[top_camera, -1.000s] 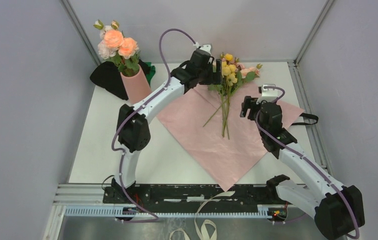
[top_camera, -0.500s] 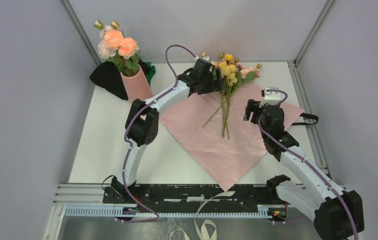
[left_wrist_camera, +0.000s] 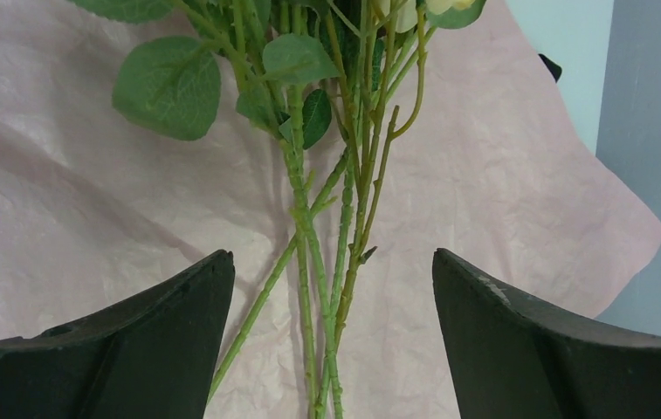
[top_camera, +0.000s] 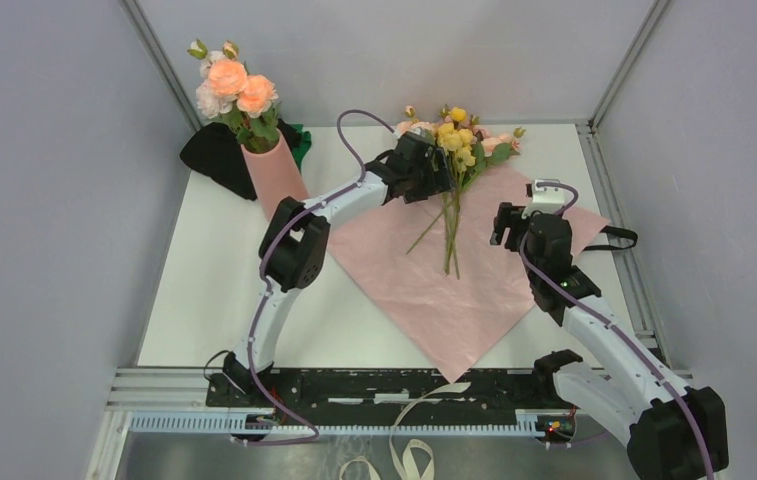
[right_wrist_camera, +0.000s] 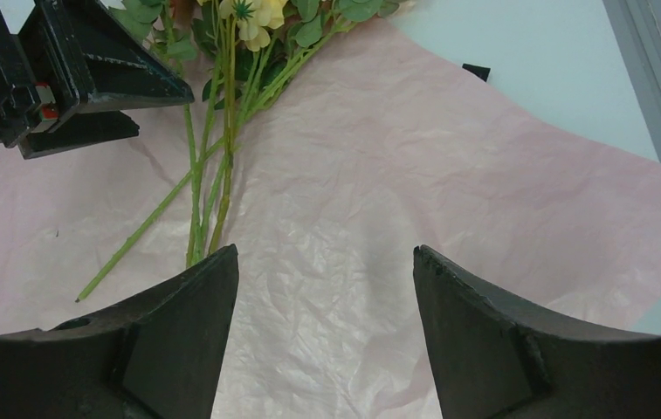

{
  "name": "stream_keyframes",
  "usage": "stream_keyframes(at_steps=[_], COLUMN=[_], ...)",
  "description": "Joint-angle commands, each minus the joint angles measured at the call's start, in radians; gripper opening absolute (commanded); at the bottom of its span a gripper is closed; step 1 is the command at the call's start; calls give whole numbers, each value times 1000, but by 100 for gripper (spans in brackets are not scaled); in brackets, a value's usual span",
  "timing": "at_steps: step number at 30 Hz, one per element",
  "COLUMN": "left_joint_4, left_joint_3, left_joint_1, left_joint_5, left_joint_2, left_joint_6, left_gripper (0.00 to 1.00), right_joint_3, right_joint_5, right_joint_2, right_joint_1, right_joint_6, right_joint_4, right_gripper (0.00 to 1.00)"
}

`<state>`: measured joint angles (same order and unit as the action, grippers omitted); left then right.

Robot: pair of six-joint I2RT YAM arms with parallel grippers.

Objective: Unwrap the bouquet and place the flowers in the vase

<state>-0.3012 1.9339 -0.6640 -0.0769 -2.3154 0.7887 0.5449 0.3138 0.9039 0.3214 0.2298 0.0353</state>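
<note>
Because the paper lay spread flat on the table, stage: unwrap looked done; transfer was what remained
vase: upright at far left; peach roses stood in it
flowers: remaining bunch lay on the paper's far part; heads at the far edge, cut ends toward the arms
stems: long axis ran far-to-near; bundle tight, one stem splayed off to the near left
left gripper: jaws wide apart, nothing clamped; still above and to the left of the bundle; closing line ran across the stems; no contact with stems or paper yet
right gripper: jaws apart, empty; over the paper to the right of the stems, not touching them
nearer arm: left, clearly
key relation: stems lay beyond the left fingertips; vase lay to the left of the pick point
risk (judgement): splayed stem might slip the grip; thin paper might lift with it
</note>
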Motion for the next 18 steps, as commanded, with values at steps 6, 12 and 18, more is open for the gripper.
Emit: stream_keyframes(at_steps=[6, 12, 18], left_joint_4=[89, 92, 116], left_joint_3=[-12, 44, 82], left_joint_1=[-4, -3, -4], left_joint_5=[21, 20, 15], left_joint_2=[-38, -95, -131], left_joint_6=[71, 83, 90], left_gripper=[83, 75, 62], right_joint_3=[-11, -11, -12], right_joint_5=[-24, -28, -26], right_joint_2=[-13, -19, -22], right_joint_1=[-12, -13, -17], right_joint_6=[-8, -18, -27], right_joint_4=[8, -6, -12], right_gripper=[79, 78, 79])
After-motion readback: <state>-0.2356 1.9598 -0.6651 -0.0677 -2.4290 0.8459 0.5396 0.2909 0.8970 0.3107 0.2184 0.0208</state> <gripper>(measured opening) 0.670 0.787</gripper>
